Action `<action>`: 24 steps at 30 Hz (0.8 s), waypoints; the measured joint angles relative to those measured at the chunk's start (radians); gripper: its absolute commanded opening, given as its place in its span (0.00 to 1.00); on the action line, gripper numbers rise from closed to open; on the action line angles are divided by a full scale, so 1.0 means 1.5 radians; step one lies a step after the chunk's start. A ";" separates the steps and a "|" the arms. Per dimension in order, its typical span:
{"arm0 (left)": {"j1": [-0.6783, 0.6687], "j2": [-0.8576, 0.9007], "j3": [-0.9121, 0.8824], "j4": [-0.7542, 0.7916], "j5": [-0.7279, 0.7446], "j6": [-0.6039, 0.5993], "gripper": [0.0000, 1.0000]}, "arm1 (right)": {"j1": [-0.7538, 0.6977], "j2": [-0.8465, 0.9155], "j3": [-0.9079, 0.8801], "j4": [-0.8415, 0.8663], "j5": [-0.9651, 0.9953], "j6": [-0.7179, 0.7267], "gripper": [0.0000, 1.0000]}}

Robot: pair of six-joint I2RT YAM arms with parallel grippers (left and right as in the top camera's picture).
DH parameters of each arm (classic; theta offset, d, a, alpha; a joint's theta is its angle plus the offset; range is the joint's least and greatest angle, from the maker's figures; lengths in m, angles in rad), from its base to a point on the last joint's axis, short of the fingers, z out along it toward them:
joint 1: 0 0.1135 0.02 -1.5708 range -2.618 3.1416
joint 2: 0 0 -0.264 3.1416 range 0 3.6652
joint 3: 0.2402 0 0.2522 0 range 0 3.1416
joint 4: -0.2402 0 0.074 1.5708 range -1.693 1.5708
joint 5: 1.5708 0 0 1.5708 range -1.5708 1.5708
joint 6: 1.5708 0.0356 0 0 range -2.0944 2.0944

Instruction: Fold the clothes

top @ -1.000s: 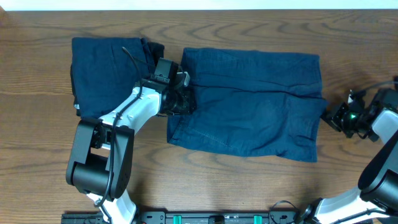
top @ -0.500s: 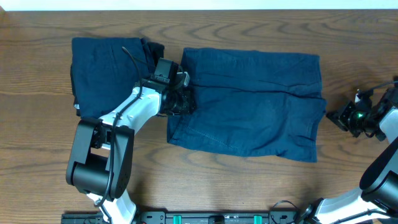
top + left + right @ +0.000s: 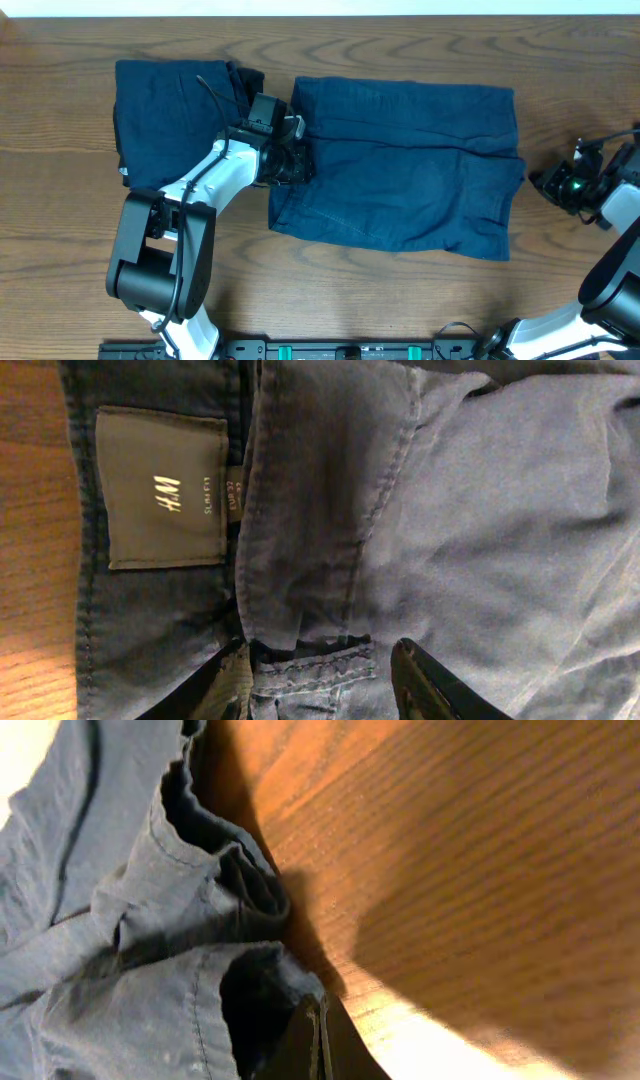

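The clothes are two dark navy garments. One is a folded bundle (image 3: pixel 165 120) at the left. The other is a pair of shorts (image 3: pixel 400 165) spread flat mid-table. My left gripper (image 3: pixel 291 162) sits at the shorts' left edge, by the waistband. In the left wrist view its fingers (image 3: pixel 418 682) stand partly apart, open around a bunched, seamed strip of waistband (image 3: pixel 320 680), not gripping it. My right gripper (image 3: pixel 548 184) hovers just off the shorts' right edge. In its wrist view the right gripper (image 3: pixel 318 1035) is shut with nothing in it, its tips beside the dark leg-hem opening (image 3: pixel 250 995).
The brown wooden table (image 3: pixel 400 50) shows bare wood behind, in front and to the right of the shorts. A dark H&M label patch (image 3: pixel 165 488) lies inside the waistband. The left arm's white links (image 3: pixel 200 190) cross the folded bundle's lower right corner.
My right gripper has drifted a little to the right, away from the shorts' edge. The left arm and both garments have not moved.
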 measured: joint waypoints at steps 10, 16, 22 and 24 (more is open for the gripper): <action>0.000 0.000 0.000 0.000 0.000 0.000 0.47 | 0.000 0.009 -0.023 0.023 -0.040 0.004 0.01; 0.000 0.000 0.000 0.000 0.000 0.000 0.47 | 0.011 0.009 -0.023 0.046 -0.069 -0.001 0.01; 0.000 0.000 0.000 0.000 0.000 0.000 0.49 | 0.033 0.009 -0.023 0.047 -0.071 -0.005 0.01; 0.000 0.000 0.000 0.000 -0.001 0.003 0.57 | 0.039 0.009 -0.023 0.047 -0.063 -0.005 0.01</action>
